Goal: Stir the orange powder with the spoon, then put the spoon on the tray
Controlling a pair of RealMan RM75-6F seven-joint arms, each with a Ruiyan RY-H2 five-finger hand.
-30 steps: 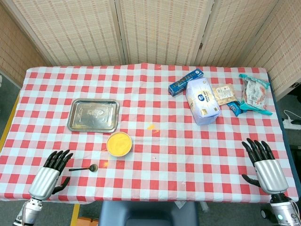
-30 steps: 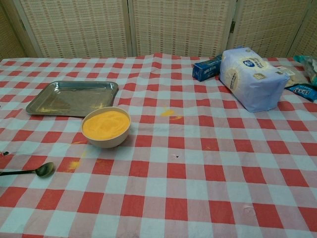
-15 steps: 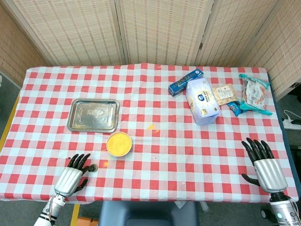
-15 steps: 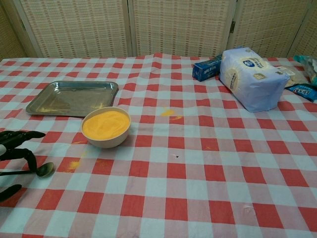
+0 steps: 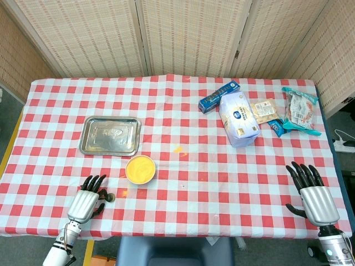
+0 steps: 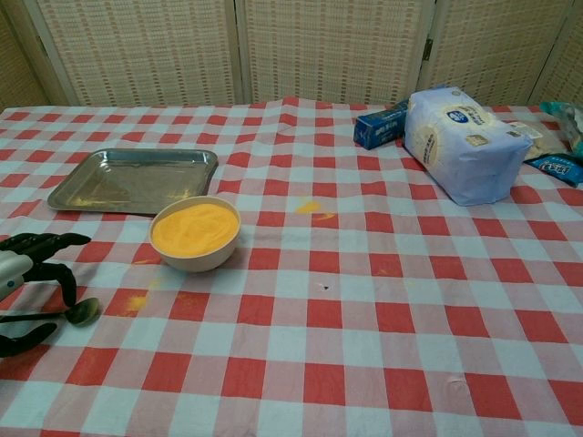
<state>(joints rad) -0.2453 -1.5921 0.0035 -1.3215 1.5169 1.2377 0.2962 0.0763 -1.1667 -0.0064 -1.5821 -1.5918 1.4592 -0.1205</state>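
Your left robot hand [image 6: 25,273] hovers over the spoon [image 6: 75,313] at the lower left of the frame, fingers spread, holding nothing.

The spoon is small and dark metal, lying flat on the checked table [image 5: 188,183]; its round bowl shows just right of your fingers, and the thin handle runs left under the hand. You cannot tell from either view whether a finger touches it. Up and to the right of the spoon is the pale bowl [image 5: 140,169], filled level with orange powder [image 6: 195,227], a few orange specks on the cloth beside it. The steel tray [image 5: 110,136] lies above the bowl, apart from it. Your right robot hand [image 5: 313,194] hovers at the lower right, fingers wide, holding nothing.
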